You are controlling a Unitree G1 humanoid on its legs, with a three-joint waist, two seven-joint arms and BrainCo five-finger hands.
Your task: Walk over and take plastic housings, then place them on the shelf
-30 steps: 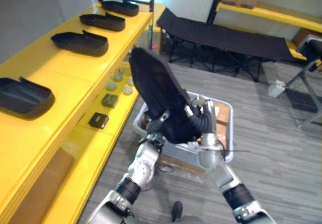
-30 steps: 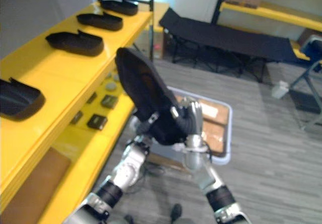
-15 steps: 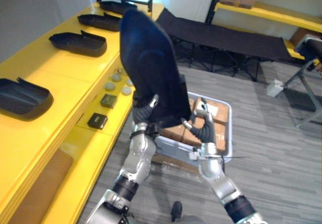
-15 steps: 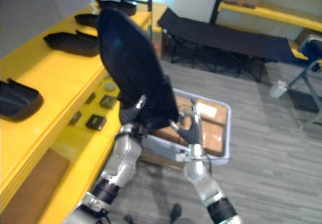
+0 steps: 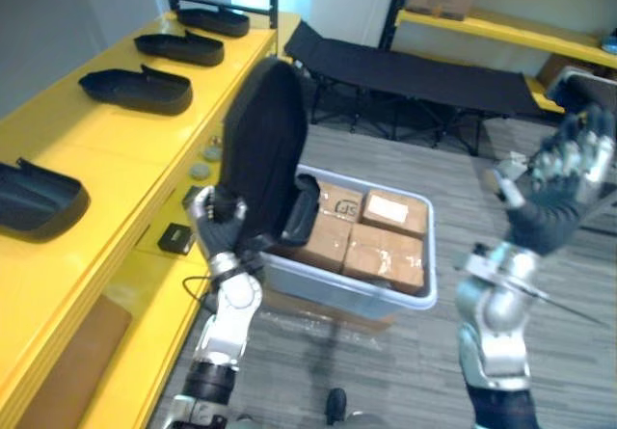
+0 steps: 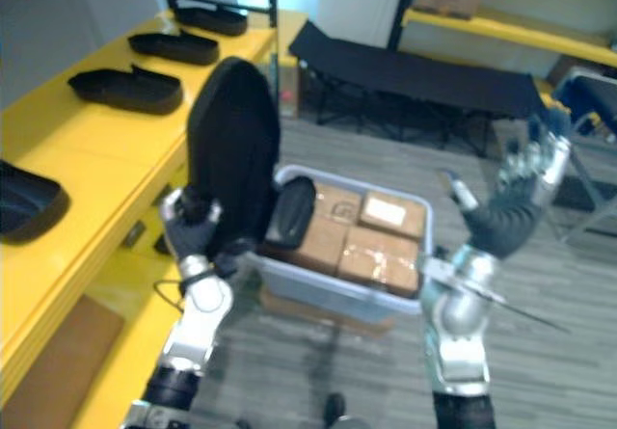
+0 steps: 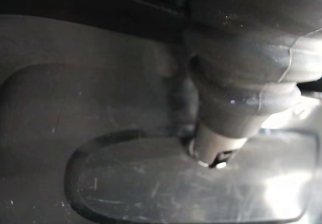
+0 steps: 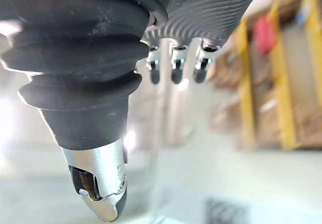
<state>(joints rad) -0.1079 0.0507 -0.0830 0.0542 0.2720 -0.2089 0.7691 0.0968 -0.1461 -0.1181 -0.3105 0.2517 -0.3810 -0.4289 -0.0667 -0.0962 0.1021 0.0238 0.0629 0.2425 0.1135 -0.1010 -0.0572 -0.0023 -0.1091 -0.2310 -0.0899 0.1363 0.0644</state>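
One housing [image 5: 265, 149] is off the ground and in the left hand [image 5: 220, 231], which is clamped on its lower end, thumb pressed flat against the dark plastic in the left wrist view; the piece stands nearly upright, its long axis pointing up and its rounded end topmost, above the left rim of the grey bin [image 5: 347, 289] of cardboard boxes [image 5: 371, 236]; the right hand [image 5: 559, 183] is raised well apart on the far side of the bin, fingers spread and holding nothing; the yellow shelf [image 5: 116, 154] lies to the robot's left of the held piece, just beside the left arm, so that arm is plainly the nearer one; four more housings [image 5: 135, 90] already lie flat along the shelf top, hollow side up, with a bare stretch between the nearest and the next; the coming move, as I judge it, turns on swinging the piece leftward and tipping its long axis from upright to flat over that stretch.
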